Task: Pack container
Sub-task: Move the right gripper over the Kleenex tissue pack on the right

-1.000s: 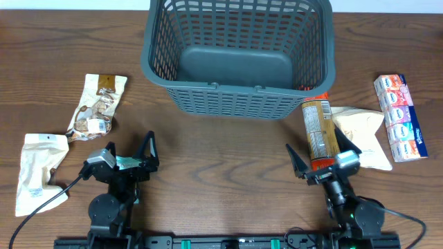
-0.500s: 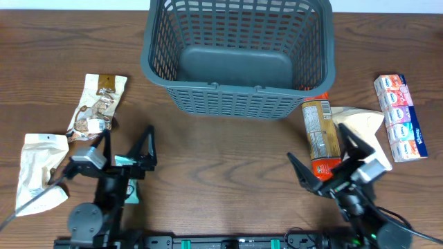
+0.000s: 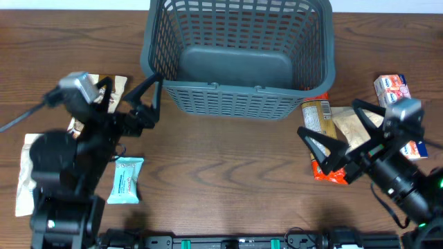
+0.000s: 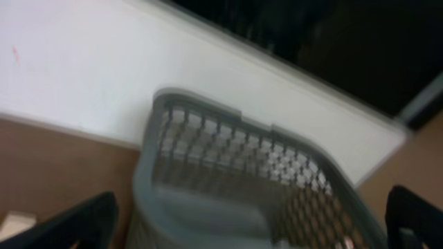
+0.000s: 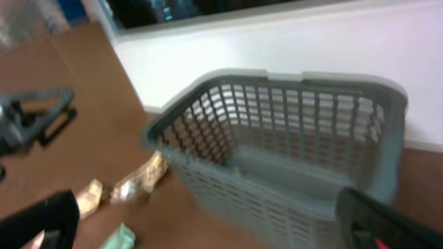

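Overhead: straight down on brown wooden table (image 3: 228,166), wide view. Left wrist: high, close, blurred, facing dark grey lattice-sided plastic basket (image 4: 228,152) with white wall (image 4: 83,76) behind. Right wrist: also high, farther back, looking obliquely into same basket. Basket common to all three views.

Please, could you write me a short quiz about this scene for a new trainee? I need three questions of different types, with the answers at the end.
1. True or false: the large dark grey plastic lattice basket already holds a packet.
2. Where does the small light blue snack packet lie?
A) inside the basket
B) on the brown wooden table, beside the left arm
C) between the fingers of a hand
3. In one word, how do the left hand and the right hand stand?

Key
1. False: its floor is bare.
2. B
3. Open; neither holds anything.
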Motion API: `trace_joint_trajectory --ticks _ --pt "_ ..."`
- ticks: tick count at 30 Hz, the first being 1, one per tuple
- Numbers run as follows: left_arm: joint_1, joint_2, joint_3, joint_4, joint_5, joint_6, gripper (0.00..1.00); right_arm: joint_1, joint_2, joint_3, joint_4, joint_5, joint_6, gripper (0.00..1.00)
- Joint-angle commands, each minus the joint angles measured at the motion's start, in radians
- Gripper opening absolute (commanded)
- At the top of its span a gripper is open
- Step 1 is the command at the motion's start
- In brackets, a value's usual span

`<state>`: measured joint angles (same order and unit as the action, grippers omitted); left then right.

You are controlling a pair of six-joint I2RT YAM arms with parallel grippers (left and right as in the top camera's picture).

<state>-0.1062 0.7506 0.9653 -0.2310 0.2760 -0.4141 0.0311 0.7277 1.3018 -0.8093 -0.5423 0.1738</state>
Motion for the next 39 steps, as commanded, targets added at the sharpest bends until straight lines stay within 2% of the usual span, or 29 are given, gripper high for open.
trace_joint_trajectory --ticks 1,6,9,14,19,23,29,39 --pt "0.004 0.027 0.064 -0.091 0.076 0.013 0.99 -0.005 0.079 0.148 -0.126 0.065 -0.137 0.99" --pt "0.004 0.018 0.064 -0.146 0.109 0.019 0.99 -0.005 0.106 0.213 -0.206 0.138 -0.186 0.99" --pt "0.004 0.018 0.064 -0.159 0.104 0.103 0.99 -0.005 0.107 0.213 -0.262 0.322 -0.202 0.99" --pt "0.004 0.019 0.064 -0.244 -0.003 0.149 0.99 -0.006 0.113 0.214 -0.369 0.667 -0.062 0.99" --pt "0.004 0.019 0.064 -0.266 -0.073 0.183 0.98 -0.024 0.113 0.217 -0.453 0.903 0.075 0.99" --pt "0.004 0.019 0.064 -0.276 -0.126 0.185 0.99 -0.073 0.116 0.217 -0.519 0.983 0.149 0.99" --pt "0.004 0.034 0.064 -0.306 -0.173 0.216 0.99 -0.167 0.117 0.212 -0.629 1.041 0.163 0.99" --pt "0.004 0.084 0.064 -0.307 -0.172 0.227 0.99 -0.336 0.163 0.163 -0.582 1.095 0.195 0.99"
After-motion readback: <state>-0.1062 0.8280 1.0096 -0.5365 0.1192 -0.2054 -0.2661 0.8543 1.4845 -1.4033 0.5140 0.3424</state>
